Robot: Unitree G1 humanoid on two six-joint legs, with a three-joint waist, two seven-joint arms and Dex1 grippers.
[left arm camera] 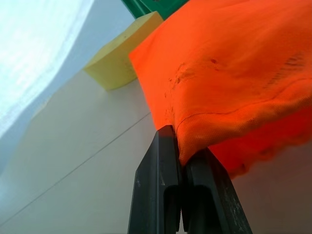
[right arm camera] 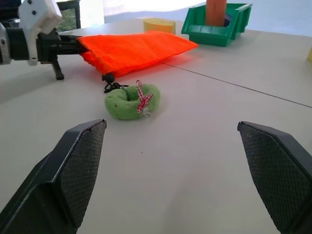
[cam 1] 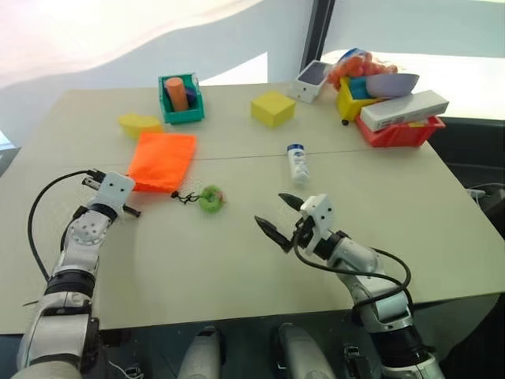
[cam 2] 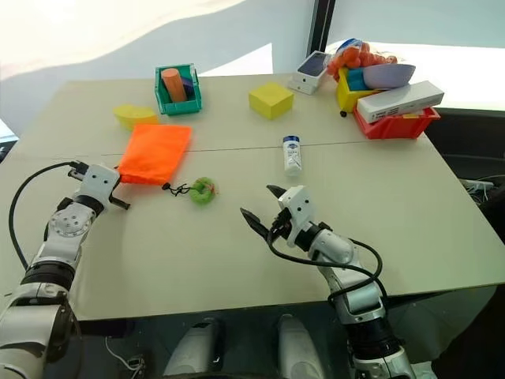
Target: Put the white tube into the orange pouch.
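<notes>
On the desk (cam 1: pixel 237 268), the right claw (cam 1: pixel 280 213) hovers with its fingers spread wide, empty. To its left, the left claw (cam 1: pixel 134 189) is clamped on the near corner of the orange pouch (cam 1: pixel 162 160), whose green fuzzy ball (cam 1: pixel 211 198) lies beside it. Farther back, the white tube (cam 1: pixel 297 164) lies flat, untouched.

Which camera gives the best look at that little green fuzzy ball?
The right wrist view: the green ball sits close and whole, its red checked ribbon plain, beside the orange pouch. Both eye views show it small, lying near the pouch's open end.
</notes>
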